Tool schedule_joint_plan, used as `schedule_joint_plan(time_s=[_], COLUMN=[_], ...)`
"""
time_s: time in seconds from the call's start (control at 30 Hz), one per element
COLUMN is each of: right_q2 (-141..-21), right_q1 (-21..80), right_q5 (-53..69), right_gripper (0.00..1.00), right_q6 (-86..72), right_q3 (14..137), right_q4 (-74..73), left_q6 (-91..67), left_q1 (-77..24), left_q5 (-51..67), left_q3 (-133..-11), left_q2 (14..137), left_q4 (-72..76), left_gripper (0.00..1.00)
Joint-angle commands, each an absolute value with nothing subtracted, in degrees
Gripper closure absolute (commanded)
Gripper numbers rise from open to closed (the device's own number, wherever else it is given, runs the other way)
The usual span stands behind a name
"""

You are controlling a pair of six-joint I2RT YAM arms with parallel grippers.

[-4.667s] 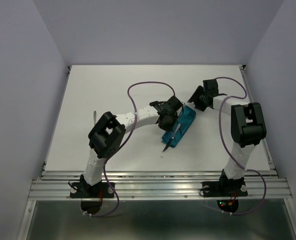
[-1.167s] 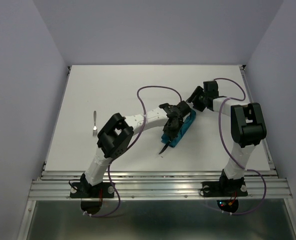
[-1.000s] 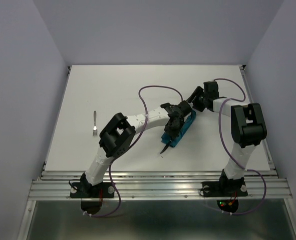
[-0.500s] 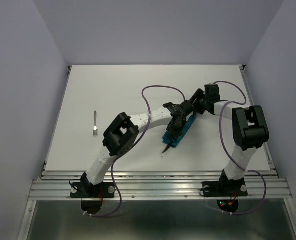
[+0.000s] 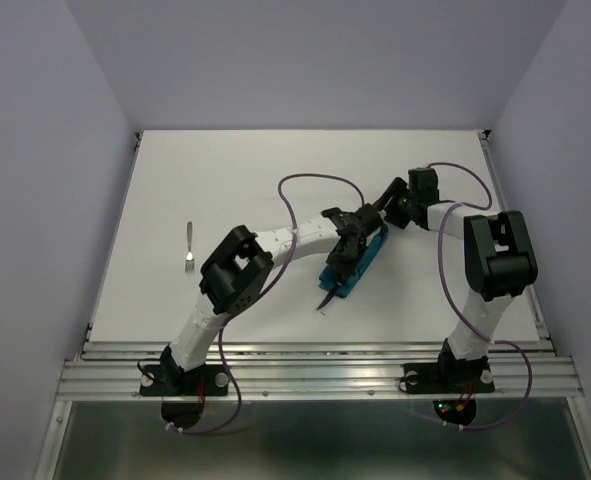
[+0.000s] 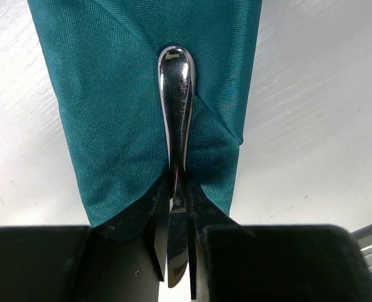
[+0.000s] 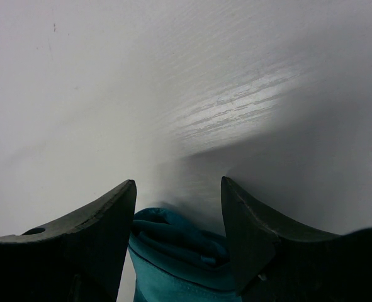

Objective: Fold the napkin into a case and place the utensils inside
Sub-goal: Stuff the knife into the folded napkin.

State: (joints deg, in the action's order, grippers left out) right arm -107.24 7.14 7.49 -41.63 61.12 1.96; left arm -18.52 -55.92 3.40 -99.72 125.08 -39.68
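The teal napkin (image 5: 371, 250), folded into a narrow case, lies slanted at the table's middle right. A silver knife (image 6: 177, 88) rests along the napkin (image 6: 110, 94), its rounded handle end pointing away from my left wrist camera. My left gripper (image 6: 178, 181) is shut on the knife's neck, and the blade shows between its fingers (image 6: 201, 207). From above, the left gripper (image 5: 342, 255) sits over the case and the knife tip (image 5: 326, 298) pokes past the case's near end. My right gripper (image 7: 178, 182) stands open, straddling the napkin's far end (image 7: 173, 251); from above, that right gripper (image 5: 379, 216) is just beyond the case.
A second silver utensil (image 5: 189, 245) lies alone at the left of the white table (image 5: 235, 170). Purple cables loop above both arms. Grey walls close in the table on three sides, with a metal rail (image 5: 315, 365) along the near edge.
My right gripper has stayed at the napkin's far end. The left gripper has closed on the knife over the case, and its arm has shifted only slightly.
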Motion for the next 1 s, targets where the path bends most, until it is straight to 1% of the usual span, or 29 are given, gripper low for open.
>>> schedule_joint_plan(time_s=[0.0, 0.43, 0.97], right_q2=[-107.23, -107.58, -107.93], right_q1=[6.86, 6.86, 6.86], right_q5=[6.5, 6.33, 6.85], right_gripper=[0.38, 0.38, 0.37], right_q6=[-41.31, -41.22, -41.4], right_q3=[59.94, 60.12, 60.56], right_q4=[-0.7, -0.7, -0.7], left_q6=[-18.37, -18.72, -17.14], left_q1=[-56.34, -56.34, -56.25], left_q5=[2.2, 3.08, 3.08], left_q3=[-98.88, -97.3, -98.87], left_q2=[119.8, 117.33, 121.55], left_q4=[-41.66, -42.19, -45.0], left_gripper=[1.0, 1.0, 1.0])
